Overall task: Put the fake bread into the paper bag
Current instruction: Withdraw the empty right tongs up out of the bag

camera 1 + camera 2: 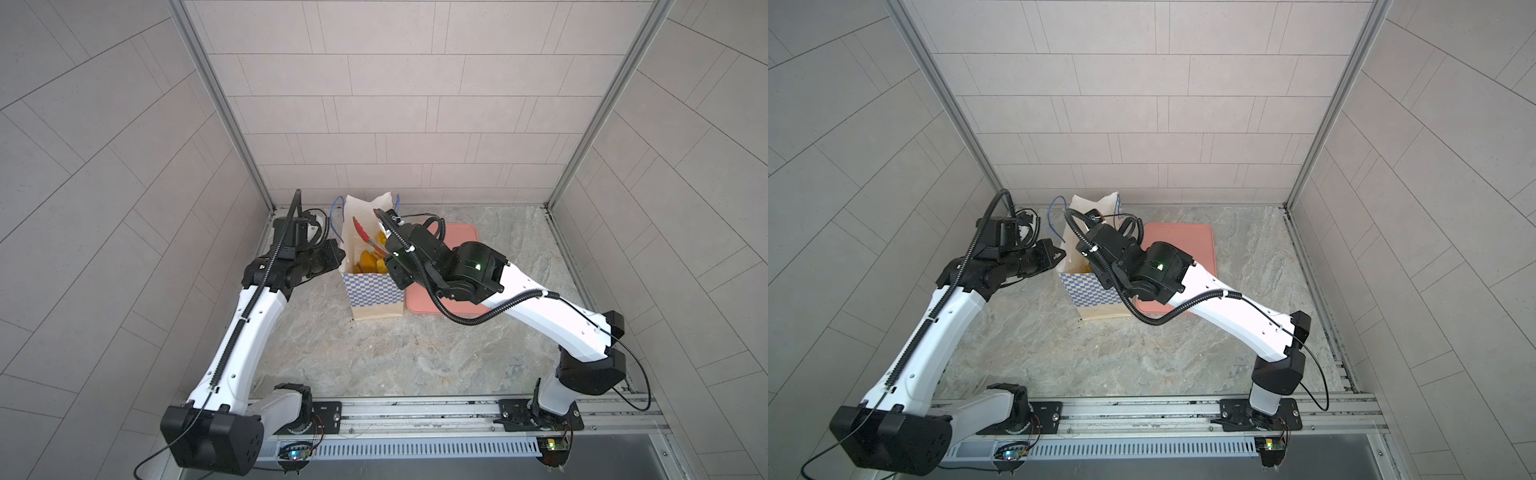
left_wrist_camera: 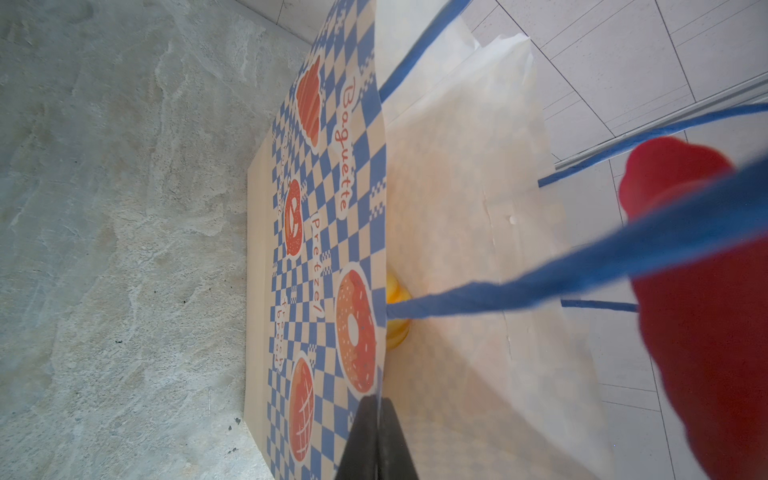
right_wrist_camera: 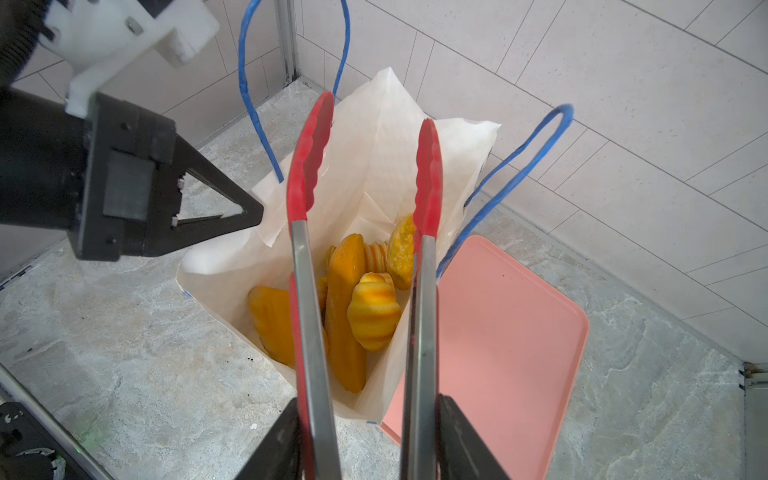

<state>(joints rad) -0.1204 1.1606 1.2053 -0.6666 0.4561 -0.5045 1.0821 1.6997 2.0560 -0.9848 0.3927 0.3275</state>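
The paper bag (image 1: 374,295) (image 1: 1090,297) stands upright at the back of the table, its mouth held wide. My left gripper (image 2: 378,419) is shut on the rim of its left wall (image 3: 232,249). Several pieces of golden fake bread (image 3: 345,316) (image 1: 368,262) lie inside the bag; the left wrist view shows only a yellow sliver (image 2: 395,291). My right gripper (image 3: 365,440) is shut on the steel arms of the red-tipped tongs (image 3: 307,291) (image 1: 365,237). The tongs hang spread over the bag's mouth with nothing between their tips.
A flat pink tray (image 1: 461,237) (image 3: 498,332) lies right of the bag, touching its base, with no bread showing on it. The bag's blue cord handles (image 3: 249,104) stick up beside the tong tips. Tiled walls close in behind.
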